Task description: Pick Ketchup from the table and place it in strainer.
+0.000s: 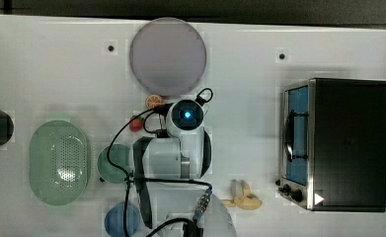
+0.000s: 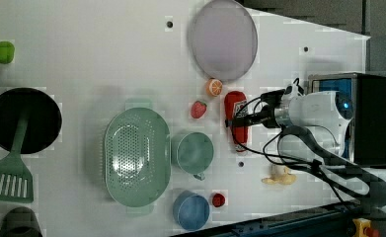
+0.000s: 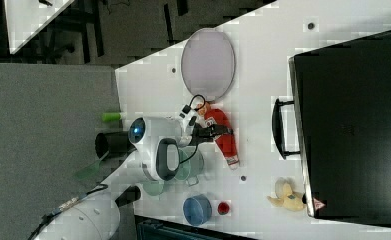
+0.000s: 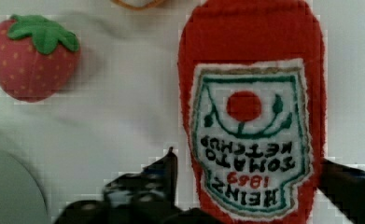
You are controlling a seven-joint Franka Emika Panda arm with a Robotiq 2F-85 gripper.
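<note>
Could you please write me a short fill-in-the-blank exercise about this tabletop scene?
1. The gripper has one finger on either side of the red ___ bottle.
2. The strainer is pale ___.
3. In the left view, the fruit beside the Ketchup with a green top is a ___.
Missing words: ketchup; green; strawberry.
</note>
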